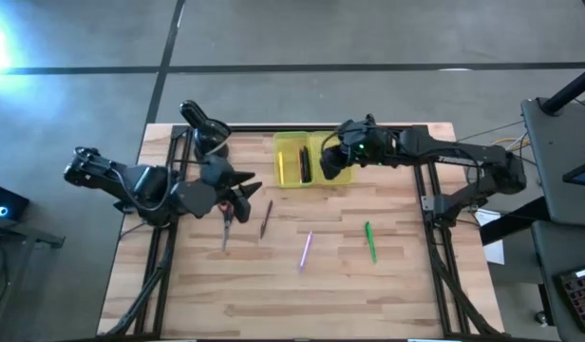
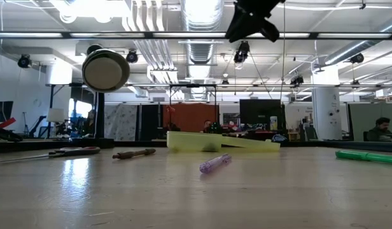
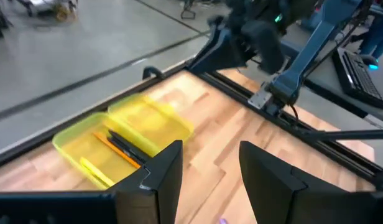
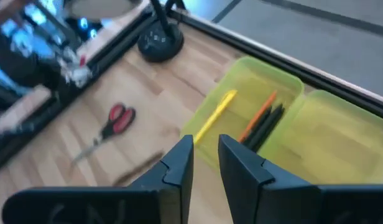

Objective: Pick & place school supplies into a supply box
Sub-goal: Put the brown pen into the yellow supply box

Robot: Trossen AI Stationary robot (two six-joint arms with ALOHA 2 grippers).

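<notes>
The translucent yellow supply box lies open at the table's far middle. One half holds a yellow pencil, an orange one and black pens. My right gripper hangs above the box, open by a narrow gap, with nothing between its fingers. My left gripper hovers left of the box, open and empty, above the red-handled scissors. Flat on the table lie a brown pencil, a pink pen and a green pen.
A black desk lamp stands at the far left, next to the left arm. Black rails run along the table's left, right and far edges. Bare wood lies toward the near edge.
</notes>
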